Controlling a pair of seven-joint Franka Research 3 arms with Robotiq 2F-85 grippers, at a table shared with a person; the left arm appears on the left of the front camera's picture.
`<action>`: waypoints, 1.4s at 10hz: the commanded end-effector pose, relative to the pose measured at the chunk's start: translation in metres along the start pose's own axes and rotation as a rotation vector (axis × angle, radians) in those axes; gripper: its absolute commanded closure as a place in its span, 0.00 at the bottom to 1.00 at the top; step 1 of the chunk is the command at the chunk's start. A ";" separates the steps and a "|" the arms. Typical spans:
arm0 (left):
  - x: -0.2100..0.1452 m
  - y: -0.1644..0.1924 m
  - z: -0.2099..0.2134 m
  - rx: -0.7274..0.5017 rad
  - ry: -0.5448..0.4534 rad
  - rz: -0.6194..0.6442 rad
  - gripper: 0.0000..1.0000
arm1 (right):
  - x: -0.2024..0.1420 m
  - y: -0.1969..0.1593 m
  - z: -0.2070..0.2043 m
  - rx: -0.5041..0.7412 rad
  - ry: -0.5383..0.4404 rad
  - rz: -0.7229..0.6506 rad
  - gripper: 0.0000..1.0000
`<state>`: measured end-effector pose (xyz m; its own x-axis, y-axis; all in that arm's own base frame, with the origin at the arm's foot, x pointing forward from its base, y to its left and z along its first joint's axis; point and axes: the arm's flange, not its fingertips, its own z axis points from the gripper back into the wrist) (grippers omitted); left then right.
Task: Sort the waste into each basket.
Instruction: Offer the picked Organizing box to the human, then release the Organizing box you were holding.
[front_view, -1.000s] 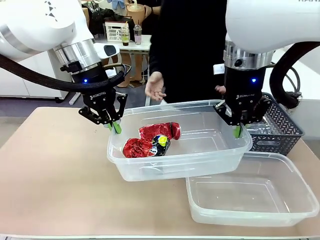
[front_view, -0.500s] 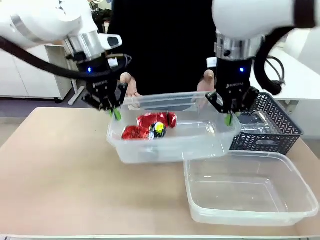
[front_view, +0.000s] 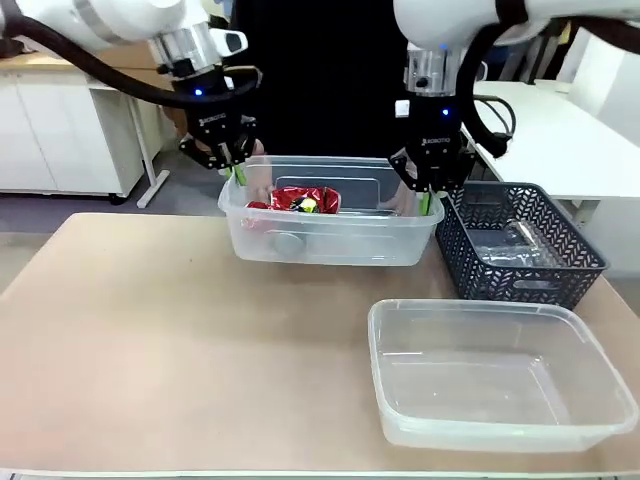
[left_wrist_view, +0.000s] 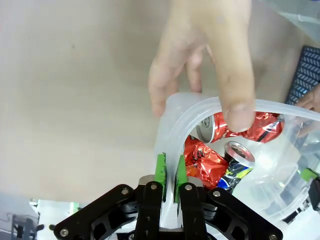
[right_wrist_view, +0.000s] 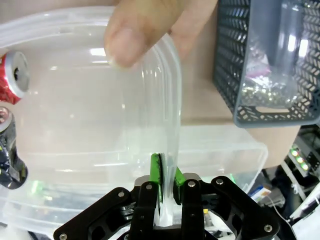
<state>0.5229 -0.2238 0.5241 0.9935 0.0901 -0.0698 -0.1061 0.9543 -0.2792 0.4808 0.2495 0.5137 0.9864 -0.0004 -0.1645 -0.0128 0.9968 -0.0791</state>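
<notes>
Front view: shows the left gripper (front_view: 238, 172) clamped shut on the left end rim of a clear tub (front_view: 330, 245), and the right gripper (front_view: 428, 203) clamped shut on the opposite end rim. Places the tub level between the two grippers at the far side of the worktop (front_view: 150, 340), hanging just below both sets of fingers; cannot tell whether it touches the surface. Contains crushed red cans (front_view: 290, 198) and one blue-yellow can (front_view: 310, 206), nearer the left gripper than the right. Shows one hand of a person (front_view: 258, 188) on the tub's far rim beside the left gripper, the other hand (front_view: 402, 198) beside the right.

Left wrist view: rim pinched between the green pads (left_wrist_view: 161, 170), cans just beyond them inside the wall, a thumb over the rim farther along.

Right wrist view: same pinch on the thin wall, a thumb on the rim ahead.

Near right: second clear tub (front_view: 500, 375) on the worktop, well apart from both grippers; dark lattice basket (front_view: 520, 250) just beside the held tub's right end
</notes>
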 end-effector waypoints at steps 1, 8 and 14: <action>-0.014 -0.006 0.012 -0.031 -0.014 -0.034 0.91 | -0.001 -0.001 -0.001 -0.007 0.006 0.000 0.95; -0.014 -0.006 0.012 -0.031 -0.014 -0.034 0.91 | -0.001 -0.001 -0.001 -0.007 0.006 0.000 0.95; -0.019 0.001 0.024 -0.010 -0.036 -0.049 0.00 | -0.013 -0.023 0.013 0.126 -0.201 -0.046 0.00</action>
<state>0.5121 -0.2250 0.5425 0.9975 0.0548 -0.0441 -0.0650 0.9576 -0.2807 0.4865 0.2365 0.5360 0.9987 -0.0302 -0.0408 0.0294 0.9994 -0.0199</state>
